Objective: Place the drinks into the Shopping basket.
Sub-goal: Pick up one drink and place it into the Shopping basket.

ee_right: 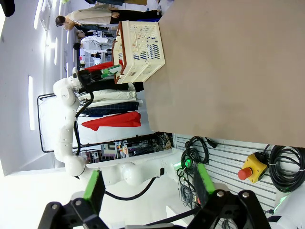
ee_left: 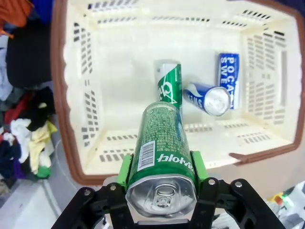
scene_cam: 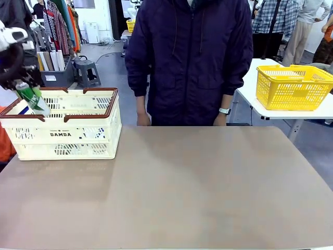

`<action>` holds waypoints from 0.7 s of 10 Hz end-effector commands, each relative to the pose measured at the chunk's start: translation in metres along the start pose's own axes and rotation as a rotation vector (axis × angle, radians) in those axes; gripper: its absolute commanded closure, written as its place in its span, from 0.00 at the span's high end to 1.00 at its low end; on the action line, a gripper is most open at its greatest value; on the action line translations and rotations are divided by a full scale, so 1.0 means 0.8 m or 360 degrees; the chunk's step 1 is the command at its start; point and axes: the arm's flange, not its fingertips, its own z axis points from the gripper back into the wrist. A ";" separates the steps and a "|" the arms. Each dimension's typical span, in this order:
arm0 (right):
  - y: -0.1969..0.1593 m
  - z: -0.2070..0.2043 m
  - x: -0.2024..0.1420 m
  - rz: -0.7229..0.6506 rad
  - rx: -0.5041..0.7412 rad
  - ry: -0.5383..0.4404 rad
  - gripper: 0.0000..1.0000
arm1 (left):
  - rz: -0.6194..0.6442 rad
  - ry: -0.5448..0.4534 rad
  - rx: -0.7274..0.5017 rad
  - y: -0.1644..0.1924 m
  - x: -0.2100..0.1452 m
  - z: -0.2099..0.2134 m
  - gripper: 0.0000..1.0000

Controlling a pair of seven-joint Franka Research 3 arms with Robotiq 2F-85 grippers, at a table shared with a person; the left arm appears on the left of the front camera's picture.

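Right claw (ee_right: 147, 191), nearest the robot's own side: fingers spread wide, nothing between them, hanging back off the tabletop (scene_cam: 182, 187) edge, out of the work.

Left claw (ee_left: 162, 167): clenched on a green can (ee_left: 159, 157), green pads on either flank, silver top facing back toward the wrist. From the front the can (scene_cam: 31, 99) is tilted, base lowest, at the left end of the Shopping basket (scene_cam: 104, 135), about level with the brown rim. Whether the base is already inside the rim line I cannot tell from the front.

Inside the basket, seen from the left wrist: a second green can (ee_left: 169, 86) lying on the floor, directly beyond the held one. Just beside it two blue-and-white cans, one lying with its top toward the camera (ee_left: 207, 98), one (ee_left: 228, 86) by the side wall behind it. The two blue ones touch or nearly so.

Judgement: last of the four drinks; three are in.

To do this step well:
- Carry the can inward past the near rim before letting go; a release over the rim risks it tipping outward.
- Lower it toward the bare floor on the open side, away from the lying green can, so it does not strike and roll.
- Let go low, not from height.

Far side: person (scene_cam: 190, 57) standing, hands (scene_cam: 143, 120) at the tabletop edge, not involved. Yellow basket (scene_cam: 294, 88) on another table beyond.
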 end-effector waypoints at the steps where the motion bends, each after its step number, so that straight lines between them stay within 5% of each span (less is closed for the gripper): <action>1: 0.004 0.002 0.001 0.0023 0.0030 0.0002 1.00 | -0.0015 0.0122 0.0047 -0.006 0.004 -0.020 0.00; 3: 0.004 0.002 0.001 0.0023 0.0030 0.0002 1.00 | 0.0069 0.0264 0.0005 -0.014 0.008 -0.033 0.00; 4: 0.004 0.002 0.001 0.0023 0.0030 0.0002 1.00 | -0.0018 0.0137 0.0032 -0.003 0.003 -0.044 0.00; 7: 0.004 0.002 0.001 0.0023 0.0030 0.0002 1.00 | -0.0018 0.0137 0.0032 -0.003 0.003 -0.044 0.00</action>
